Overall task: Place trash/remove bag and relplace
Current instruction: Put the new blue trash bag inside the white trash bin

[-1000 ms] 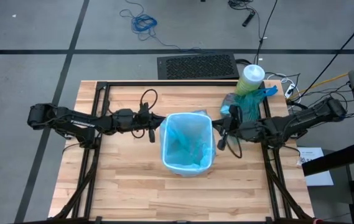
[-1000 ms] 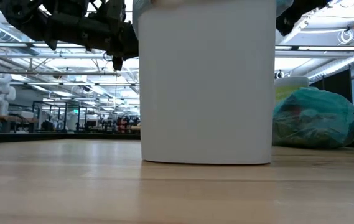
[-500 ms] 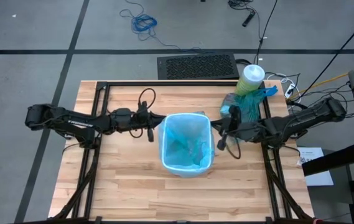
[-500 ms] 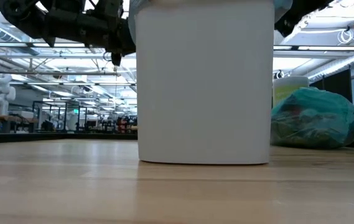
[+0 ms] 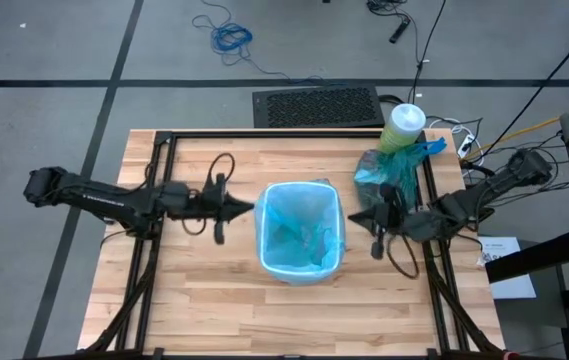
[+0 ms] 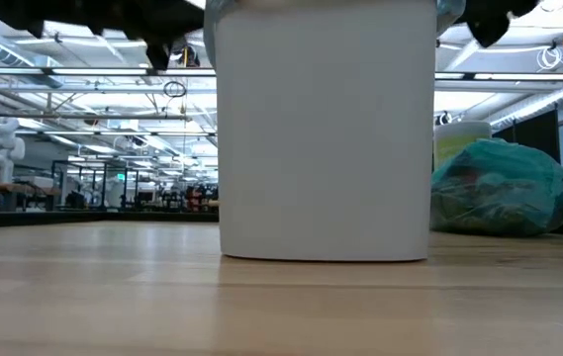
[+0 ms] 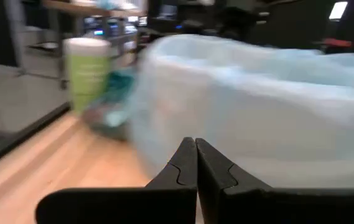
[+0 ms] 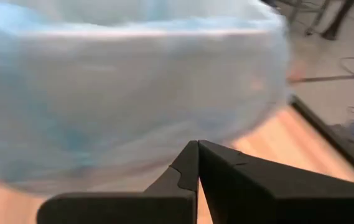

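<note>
Your 2 grippers, left gripper (image 5: 249, 208) and right gripper (image 5: 355, 216), sit pressed together and empty beside the white plastic bin (image 6: 324, 129), since its pale sky-blue plastic bag (image 5: 299, 228) looks fitted.

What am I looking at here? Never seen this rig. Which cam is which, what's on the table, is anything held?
Two robot arms work at a wooden table. One picture looks straight down, one looks level from the tabletop, and two come from cameras on the arms' wrists. In the middle stands a white bin lined with a pale blue bag. Behind it lie a full teal bag and a green canister. The left claw and the right claw flank the bin, both shut and holding nothing.
</note>
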`<action>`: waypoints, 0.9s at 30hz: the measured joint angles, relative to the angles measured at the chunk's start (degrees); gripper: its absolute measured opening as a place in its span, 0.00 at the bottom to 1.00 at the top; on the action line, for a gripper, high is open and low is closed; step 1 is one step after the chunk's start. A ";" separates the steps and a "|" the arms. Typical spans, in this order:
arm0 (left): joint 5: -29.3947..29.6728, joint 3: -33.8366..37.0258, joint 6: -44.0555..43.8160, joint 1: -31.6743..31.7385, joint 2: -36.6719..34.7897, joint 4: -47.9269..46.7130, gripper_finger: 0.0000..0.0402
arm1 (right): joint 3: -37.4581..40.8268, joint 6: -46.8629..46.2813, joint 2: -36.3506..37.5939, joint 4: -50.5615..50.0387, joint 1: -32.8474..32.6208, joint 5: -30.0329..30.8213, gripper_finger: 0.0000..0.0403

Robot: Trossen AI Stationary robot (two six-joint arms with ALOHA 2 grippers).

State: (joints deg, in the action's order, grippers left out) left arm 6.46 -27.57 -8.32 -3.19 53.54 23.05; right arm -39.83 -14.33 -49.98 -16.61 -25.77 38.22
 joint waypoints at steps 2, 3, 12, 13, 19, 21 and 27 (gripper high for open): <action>0.05 0.02 0.00 -3.43 -0.28 -0.09 0.00 | 0.00 -1.70 -0.49 1.14 -3.08 0.79 0.00; 0.62 0.02 -0.04 -5.08 -0.28 -0.87 0.00 | 0.00 -2.57 -0.88 1.98 -4.35 0.84 0.00; 11.72 10.95 -7.96 -19.44 1.49 10.59 0.00 | 0.00 -8.48 -8.45 5.98 -10.38 1.40 0.00; 13.31 12.44 -9.00 -20.91 1.52 13.28 0.00 | 0.00 -9.11 -8.92 6.01 -11.09 2.57 0.00; 18.51 15.72 -9.40 -26.43 3.64 23.59 0.00 | 0.00 -14.20 -9.33 5.85 -16.86 6.93 0.00; 18.49 15.17 -9.37 -27.18 4.93 23.57 0.00 | 0.00 -17.10 -9.67 4.77 -18.77 6.94 0.00; 20.21 14.81 -8.94 -28.23 10.05 27.69 0.00 | 0.38 -22.54 -14.53 5.70 -20.99 6.86 0.00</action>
State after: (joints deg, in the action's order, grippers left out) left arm 26.66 -12.75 -17.25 -31.42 63.59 50.74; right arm -39.45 -36.87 -64.51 -10.91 -46.76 45.08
